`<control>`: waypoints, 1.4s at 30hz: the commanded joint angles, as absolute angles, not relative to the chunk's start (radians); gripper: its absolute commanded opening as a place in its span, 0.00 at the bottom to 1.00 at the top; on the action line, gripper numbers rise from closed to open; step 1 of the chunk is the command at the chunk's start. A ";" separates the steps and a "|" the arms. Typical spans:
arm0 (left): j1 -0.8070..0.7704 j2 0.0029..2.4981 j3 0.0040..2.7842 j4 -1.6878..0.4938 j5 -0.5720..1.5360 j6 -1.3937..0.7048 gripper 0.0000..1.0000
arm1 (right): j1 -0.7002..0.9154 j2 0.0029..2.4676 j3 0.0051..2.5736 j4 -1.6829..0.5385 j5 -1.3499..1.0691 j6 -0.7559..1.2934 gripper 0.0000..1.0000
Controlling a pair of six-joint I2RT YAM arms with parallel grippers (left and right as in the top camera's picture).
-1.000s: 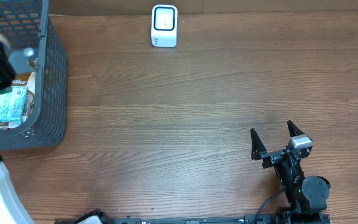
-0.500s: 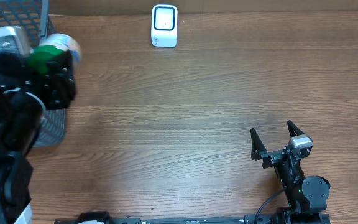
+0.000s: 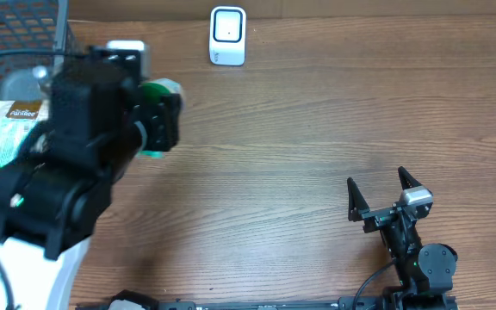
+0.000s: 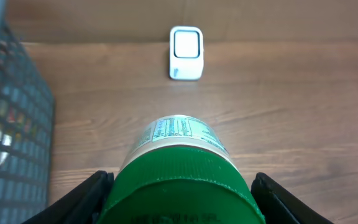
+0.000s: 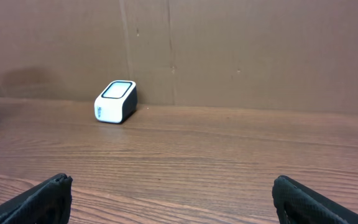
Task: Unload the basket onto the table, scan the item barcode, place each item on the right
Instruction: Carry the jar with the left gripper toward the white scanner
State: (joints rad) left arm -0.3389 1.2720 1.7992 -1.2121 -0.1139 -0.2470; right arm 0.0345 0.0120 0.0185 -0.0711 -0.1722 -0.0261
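Transport looks the step in hand, the left tool [image 4: 180, 200] clenched on the green-capped jar [image 4: 178, 163] over the desk [image 3: 317, 129] toward its far left corner, the right tool [image 3: 384, 193] gaping by the near edge, and next the jar's label [image 4: 179, 129] wants turning toward the scanner [image 3: 227, 35] at the far edge.

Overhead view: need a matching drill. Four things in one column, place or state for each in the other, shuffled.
Things:
1. green-lidded jar
2. scanner
3. wire basket
4. right gripper

Place or state:
A. open, holding nothing
B. white, standing at the far edge of the table
C. clamped in the left gripper, above the wood
D. at the left end of the table

Pairs: 1-C, 2-B, 3-D, 4-A
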 commanded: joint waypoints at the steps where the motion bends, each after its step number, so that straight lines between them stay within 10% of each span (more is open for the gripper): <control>1: -0.405 1.321 1.811 -1.210 -0.168 -0.321 0.38 | 0.040 0.003 0.008 -0.066 -0.170 -0.031 1.00; 42: -0.734 1.799 1.810 -1.229 -0.060 -0.666 0.25 | 0.040 0.003 0.008 -0.066 -0.170 -0.031 1.00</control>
